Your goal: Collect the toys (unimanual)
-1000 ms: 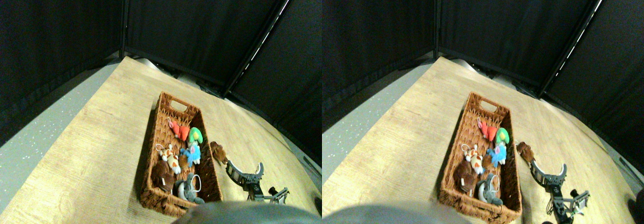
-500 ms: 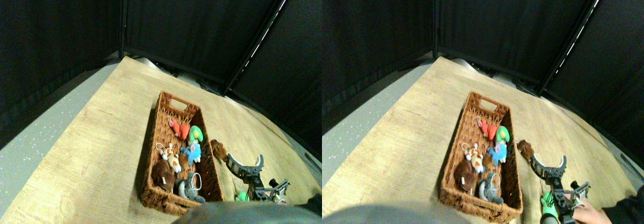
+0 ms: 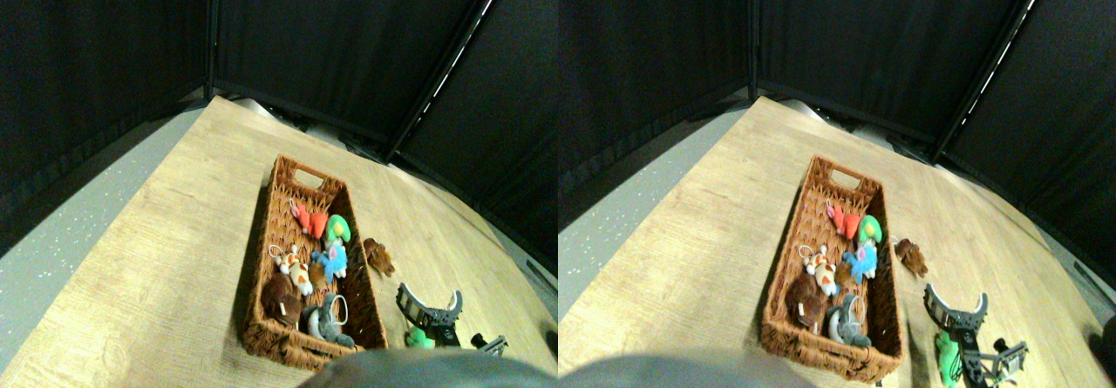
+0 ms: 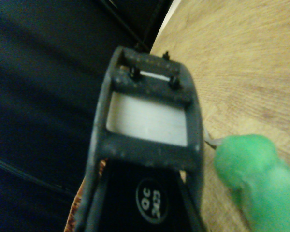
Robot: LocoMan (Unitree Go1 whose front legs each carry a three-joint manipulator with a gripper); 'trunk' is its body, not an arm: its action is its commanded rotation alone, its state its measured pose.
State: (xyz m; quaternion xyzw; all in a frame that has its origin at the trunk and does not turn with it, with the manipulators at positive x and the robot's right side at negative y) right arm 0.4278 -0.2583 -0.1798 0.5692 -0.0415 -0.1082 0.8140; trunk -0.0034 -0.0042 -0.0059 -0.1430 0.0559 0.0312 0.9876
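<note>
On pale wood-grain table (image 3: 157, 266) ringed by black curtains (image 3: 349, 48), wicker basket (image 3: 261, 257), right gripper (image 3: 429, 299) fingers spread wide, empty

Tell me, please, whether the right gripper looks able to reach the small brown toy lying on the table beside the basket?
Probably yes. The brown toy lies alone on bare table just outside the basket, and the right gripper stands open close by, nothing between them. A green toy sits beside the gripper's base, off that path.
</note>
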